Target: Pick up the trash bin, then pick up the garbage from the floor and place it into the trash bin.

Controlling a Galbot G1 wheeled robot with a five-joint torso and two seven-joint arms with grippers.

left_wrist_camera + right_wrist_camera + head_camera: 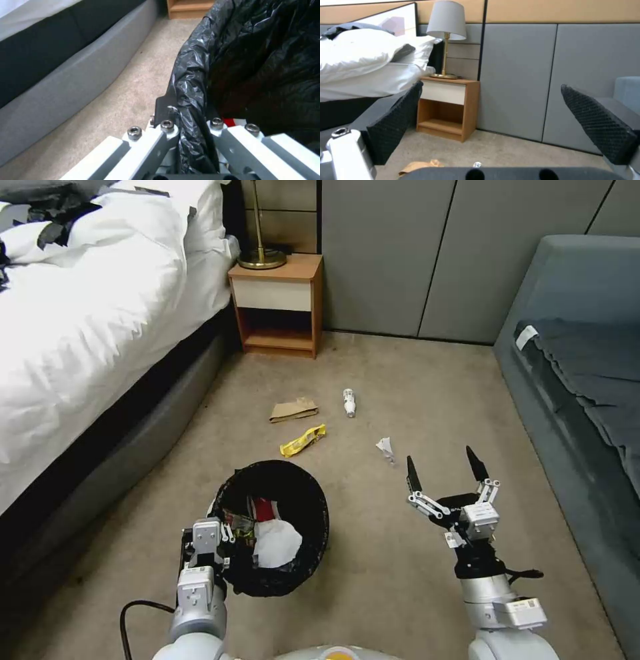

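Note:
The trash bin (313,500), lined with a black bag (260,62), hangs at lower centre of the head view with white tissue and red-and-white litter inside. My left gripper (223,540) is shut on its left rim (190,117). Garbage lies on the carpet beyond it: a brown paper bag (293,410) (416,166), a yellow wrapper (302,440), a small plastic bottle (349,402) and a crumpled white tissue (385,449). My right gripper (443,467) is open, empty, raised just right of and nearer than the tissue, its black fingers (393,127) spread wide.
A bed (80,313) with white bedding runs along the left. A wooden nightstand (277,307) with a lamp (446,37) stands at the back wall. A grey sofa (580,380) lines the right side. Open carpet lies between them.

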